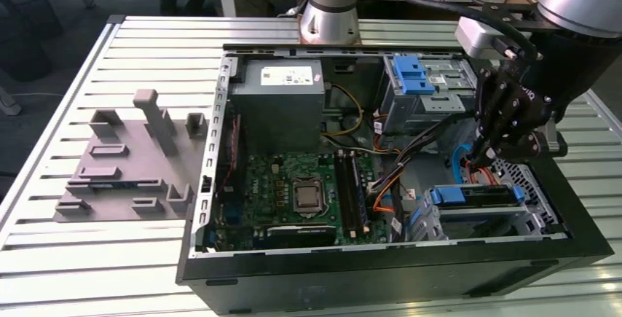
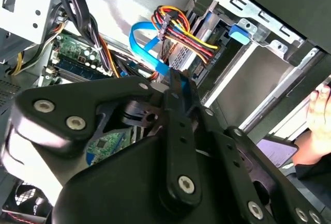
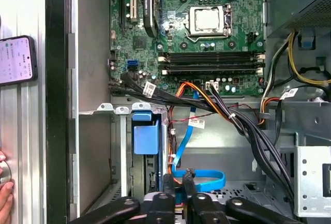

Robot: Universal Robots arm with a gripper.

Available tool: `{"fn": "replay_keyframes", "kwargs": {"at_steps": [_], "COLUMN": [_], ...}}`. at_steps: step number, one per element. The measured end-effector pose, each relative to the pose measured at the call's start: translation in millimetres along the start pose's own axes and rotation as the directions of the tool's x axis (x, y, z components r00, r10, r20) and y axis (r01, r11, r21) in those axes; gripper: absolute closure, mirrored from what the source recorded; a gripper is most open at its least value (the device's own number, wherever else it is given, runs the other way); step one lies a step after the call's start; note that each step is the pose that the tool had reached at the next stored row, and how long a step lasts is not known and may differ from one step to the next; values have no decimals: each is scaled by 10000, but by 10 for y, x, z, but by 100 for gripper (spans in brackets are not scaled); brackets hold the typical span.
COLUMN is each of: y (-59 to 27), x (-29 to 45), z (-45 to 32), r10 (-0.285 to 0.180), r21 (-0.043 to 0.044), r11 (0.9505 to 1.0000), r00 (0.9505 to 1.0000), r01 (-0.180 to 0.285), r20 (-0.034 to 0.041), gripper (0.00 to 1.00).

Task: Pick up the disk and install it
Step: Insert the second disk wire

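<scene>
Slatted metal tabletop (image 1: 58, 259) with an open black PC case (image 1: 389, 273) taking up most of it, the case running towards the edge on the exterior view's right.

Closest to the near edge, just behind the case's front wall, the disk (image 1: 471, 197) looks already seated in the lower bay. Its blue bracket (image 3: 146, 133) shows in the first wrist view, slotted between the silver rails.

Right behind that, the end effector (image 1: 483, 162) hangs down inside the case. It sits just above the disk, next to a loop of flat blue cable (image 3: 199, 177). The fingertips (image 3: 168, 181) are drawn close together with barely a sliver between them, and I can't see anything gripped.

Handling-wise, I'd guess the drive is stiff and dense for its size. The bare metal faces are probably slick, and it won't like knocks. The blue bracket's long edges look like the place to take hold, staying off the label and the connector end.

Further back are the motherboard (image 1: 291, 186) and the grey power supply (image 1: 282, 106). The blue-latched drive cage (image 1: 427, 84) sits towards the far edge. A grey fixture (image 1: 127, 157) sits near the edge on the exterior view's left. There's also someone's hand (image 3: 5, 203) and a phone (image 3: 16, 59) outside the case.
</scene>
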State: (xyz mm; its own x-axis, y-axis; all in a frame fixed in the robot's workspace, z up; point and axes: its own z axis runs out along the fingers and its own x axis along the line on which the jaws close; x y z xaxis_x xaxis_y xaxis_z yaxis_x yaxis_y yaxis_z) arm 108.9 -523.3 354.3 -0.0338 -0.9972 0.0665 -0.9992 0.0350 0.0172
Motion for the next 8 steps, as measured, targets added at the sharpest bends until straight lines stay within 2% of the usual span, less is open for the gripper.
{"fn": "replay_keyframes", "kwargs": {"at_steps": [1,5,8], "y": [0,0,-1], "x": [0,2,35], "z": [0,4,12], "r10": [0,-1,-17], "r21": [0,0,15], "r11": [10000,10000,10000], "r00": [10000,10000,10000], "r01": [0,1,17], "r20": [-1,14,15], "gripper": [83,84,84]}}
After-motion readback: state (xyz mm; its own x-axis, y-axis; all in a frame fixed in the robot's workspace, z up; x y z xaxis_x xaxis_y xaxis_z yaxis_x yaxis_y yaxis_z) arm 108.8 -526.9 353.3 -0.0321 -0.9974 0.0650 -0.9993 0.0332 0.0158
